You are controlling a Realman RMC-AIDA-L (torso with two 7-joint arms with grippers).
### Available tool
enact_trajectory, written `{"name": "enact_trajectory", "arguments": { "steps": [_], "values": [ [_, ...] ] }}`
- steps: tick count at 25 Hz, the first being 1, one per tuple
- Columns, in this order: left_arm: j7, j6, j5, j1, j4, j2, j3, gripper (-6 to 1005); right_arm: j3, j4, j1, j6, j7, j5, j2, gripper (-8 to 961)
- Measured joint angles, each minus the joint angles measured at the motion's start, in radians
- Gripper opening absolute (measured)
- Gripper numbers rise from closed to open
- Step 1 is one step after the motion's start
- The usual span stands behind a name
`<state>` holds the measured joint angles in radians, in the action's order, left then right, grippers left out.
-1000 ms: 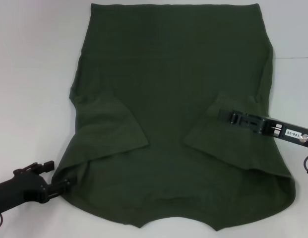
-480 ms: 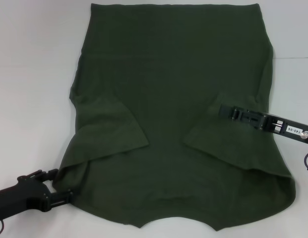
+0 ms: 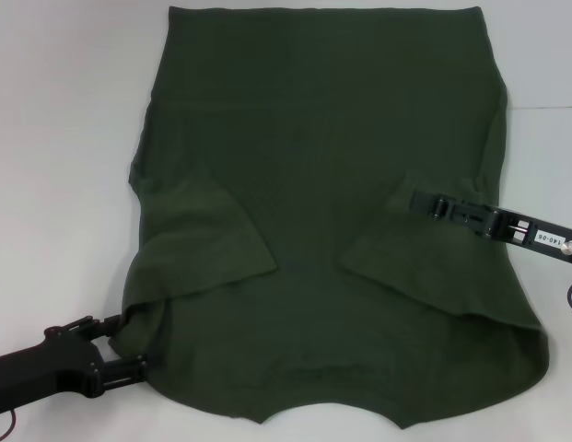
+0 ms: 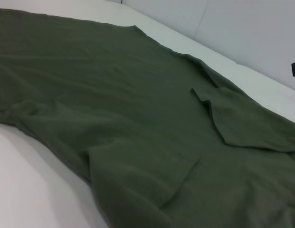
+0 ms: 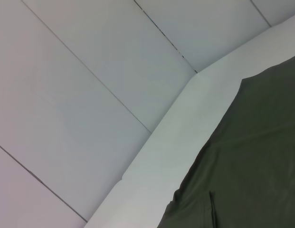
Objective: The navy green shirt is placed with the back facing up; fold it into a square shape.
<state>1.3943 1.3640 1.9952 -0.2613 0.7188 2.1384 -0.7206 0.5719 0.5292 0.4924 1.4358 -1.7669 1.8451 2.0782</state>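
Plainly soft and limp, the navy green shirt lies flat on the white table, sleeves folded in. The left gripper, fingers parted, straddles its near left shoulder corner; the right gripper rests over its right sleeve, its opening unclear. Corners and edges look like the best holds.

Shirt — plain dark olive-green; claws black; table white.
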Motion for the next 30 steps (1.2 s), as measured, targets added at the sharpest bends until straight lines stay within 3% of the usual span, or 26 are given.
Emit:
{"name": "enact_trajectory", "arguments": {
  "steps": [19, 24, 30],
  "values": [
    [0.001, 0.000, 0.021, -0.009, 0.005, 0.003, -0.007, 871, -0.003, 0.000, -0.005, 0.001, 0.000, 0.000, 0.000, 931],
    [0.008, 0.017, 0.026, -0.013, 0.018, -0.001, -0.013, 752, -0.005, 0.000, -0.005, 0.004, 0.000, -0.002, 0.000, 931],
    [0.012, 0.015, 0.029, -0.014, 0.027, 0.001, -0.014, 502, -0.006, 0.000, -0.008, 0.005, 0.000, -0.003, 0.000, 930]
  ]
}}
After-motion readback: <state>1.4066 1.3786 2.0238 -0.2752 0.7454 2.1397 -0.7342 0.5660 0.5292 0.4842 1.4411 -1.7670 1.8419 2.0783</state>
